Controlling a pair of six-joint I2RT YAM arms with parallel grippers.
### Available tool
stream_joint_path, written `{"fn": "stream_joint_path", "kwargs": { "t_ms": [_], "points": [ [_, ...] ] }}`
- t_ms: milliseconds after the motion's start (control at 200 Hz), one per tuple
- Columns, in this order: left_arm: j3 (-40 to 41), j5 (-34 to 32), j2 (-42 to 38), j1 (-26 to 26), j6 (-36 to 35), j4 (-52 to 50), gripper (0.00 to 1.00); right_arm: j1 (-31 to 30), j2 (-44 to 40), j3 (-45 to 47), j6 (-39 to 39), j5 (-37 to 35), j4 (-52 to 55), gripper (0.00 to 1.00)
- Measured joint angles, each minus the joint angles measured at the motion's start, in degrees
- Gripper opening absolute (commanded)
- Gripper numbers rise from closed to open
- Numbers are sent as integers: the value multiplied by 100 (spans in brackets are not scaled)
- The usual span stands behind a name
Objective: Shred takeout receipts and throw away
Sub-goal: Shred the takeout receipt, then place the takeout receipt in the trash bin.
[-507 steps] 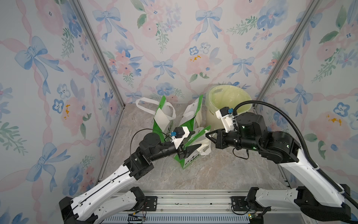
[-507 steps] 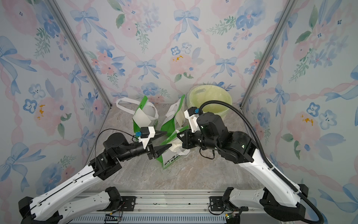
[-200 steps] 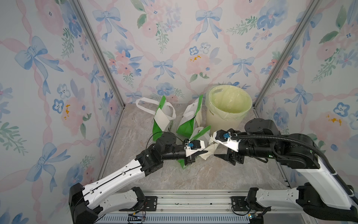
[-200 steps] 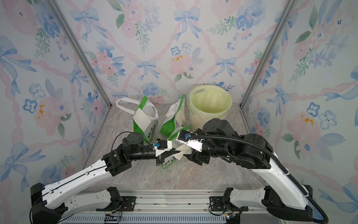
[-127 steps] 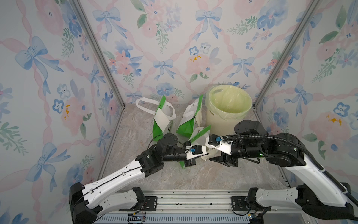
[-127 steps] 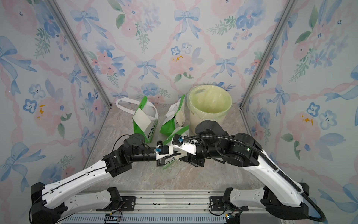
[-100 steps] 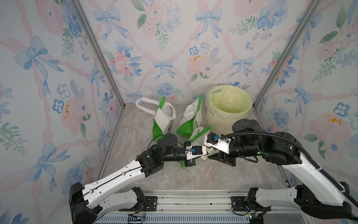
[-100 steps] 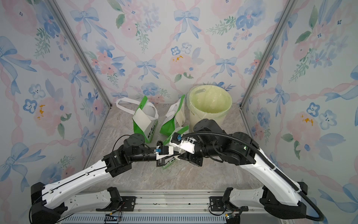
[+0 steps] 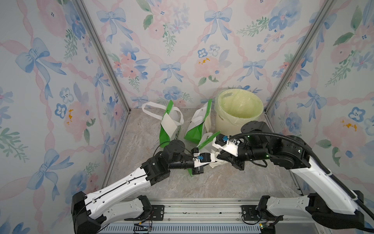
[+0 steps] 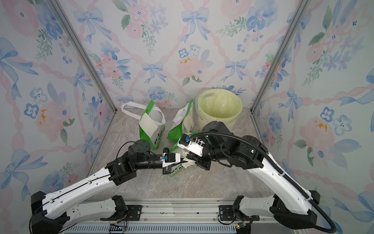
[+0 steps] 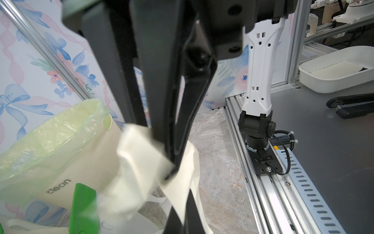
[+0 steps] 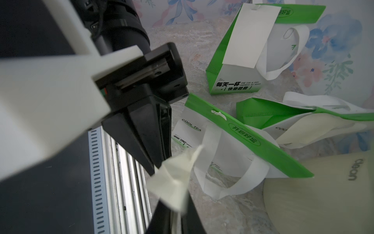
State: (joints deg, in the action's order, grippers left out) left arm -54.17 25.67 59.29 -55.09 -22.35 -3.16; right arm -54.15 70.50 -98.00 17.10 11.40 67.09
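One crumpled white takeout receipt [image 9: 215, 163] [image 10: 187, 163] hangs between both grippers above the table's middle. My left gripper [image 9: 213, 161] [image 10: 182, 161] is shut on one end of it. Shut on the other end is my right gripper [image 9: 220, 159] [image 10: 191, 159]. In the left wrist view the receipt [image 11: 141, 162] is pinched by my own left gripper [image 11: 189, 214], with the right gripper's black fingers [image 11: 172, 141] coming from above. The right wrist view shows the receipt [image 12: 172, 180] in my right gripper [image 12: 172, 218]. A second flat receipt [image 9: 169, 124] [image 12: 251, 34] hangs on the far-left bag.
Three green-and-white bags sit behind the grippers: an upright bag [image 9: 165, 135], a leaning bag [image 9: 197, 131] and a tipped bag [image 12: 253, 141] right under the receipt. A cream bin [image 9: 224, 121] [image 10: 204, 121] with a yellowish liner stands at the back right.
My right gripper has opened, moved down a little, turned and closed again on the receipt's free end. The left gripper has shut on the receipt, moved down and turned.
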Motion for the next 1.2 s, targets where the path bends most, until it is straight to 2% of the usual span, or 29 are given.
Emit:
{"fn": "stream_joint_path", "kwargs": {
  "t_ms": [100, 200, 330, 445, 550, 695, 930, 1070, 1200],
  "points": [
    [0, -162, 0, -4, -2, 0, 0, 83, -4, 87, -66, 92, -55, 0],
    [0, -654, 0, -149, -129, 2, 0, 179, -70, 291, -481, 48, -251, 0],
    [-7, -1753, 2, -636, -721, 35, 0, 190, -203, 420, -1620, -380, -461, 0],
    [-4, -2387, -26, -874, -1137, 254, 0, 240, -289, 431, -2767, -1078, -472, 0],
    [118, -2603, -214, -927, -1331, 732, 0, 573, -299, 437, -3766, -1626, -378, 0],
    [310, -2629, -522, -940, -1366, 1386, 0, 999, -286, 490, -4529, -2065, -188, 0],
    [404, -2632, -588, -940, -1139, 1882, 0, 2131, -68, 168, -4568, -2159, 44, 0],
    [387, -2658, -535, -940, -597, 2243, 0, 2734, 236, -529, -4275, -1987, -144, 0],
    [197, -2791, -251, -940, -46, 2573, 0, 3344, 476, -741, -4153, -1720, -756, 0]
  ]
}}
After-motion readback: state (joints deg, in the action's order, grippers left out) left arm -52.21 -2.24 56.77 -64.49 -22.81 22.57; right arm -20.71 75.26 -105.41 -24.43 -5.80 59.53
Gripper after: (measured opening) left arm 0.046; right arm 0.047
